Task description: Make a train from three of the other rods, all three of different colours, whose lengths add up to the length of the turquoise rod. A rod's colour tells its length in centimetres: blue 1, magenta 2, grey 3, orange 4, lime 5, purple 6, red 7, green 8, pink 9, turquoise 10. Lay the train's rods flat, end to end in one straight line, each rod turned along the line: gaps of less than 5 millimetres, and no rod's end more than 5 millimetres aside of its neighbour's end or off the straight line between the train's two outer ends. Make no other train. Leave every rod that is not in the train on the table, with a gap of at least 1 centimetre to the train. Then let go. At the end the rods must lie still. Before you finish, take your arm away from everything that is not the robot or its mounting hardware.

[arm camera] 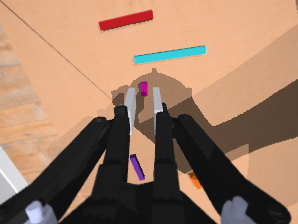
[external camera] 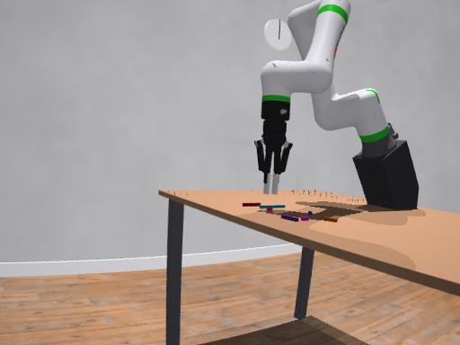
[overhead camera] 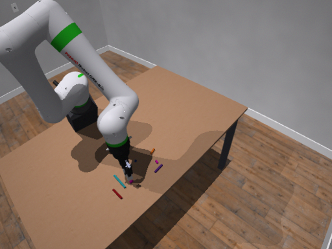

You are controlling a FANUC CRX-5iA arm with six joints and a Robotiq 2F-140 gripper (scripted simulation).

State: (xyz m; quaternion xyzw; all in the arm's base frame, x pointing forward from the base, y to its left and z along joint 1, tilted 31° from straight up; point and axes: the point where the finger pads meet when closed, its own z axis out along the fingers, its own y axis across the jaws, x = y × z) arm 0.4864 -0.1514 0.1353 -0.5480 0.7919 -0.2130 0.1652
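Observation:
The turquoise rod (overhead camera: 119,181) lies flat near the table's front edge, and it also shows in the wrist view (arm camera: 170,54). A red rod (overhead camera: 117,194) (arm camera: 125,20) lies just beyond it. A short magenta rod (overhead camera: 131,181) (arm camera: 143,88) lies next to the turquoise rod. My gripper (overhead camera: 129,176) (external camera: 271,190) hangs above this magenta rod, clear of the table. Its fingers are drawn in to a narrow gap and hold nothing. A purple rod (overhead camera: 158,168), a second magenta rod (overhead camera: 156,161), an orange rod (overhead camera: 152,150) and a tiny blue rod (overhead camera: 135,160) lie to the right.
The table's front edge runs close to the red rod. The arm's black base (overhead camera: 82,117) stands at the back left of the table. Some of the rods lie in the arm's shadow.

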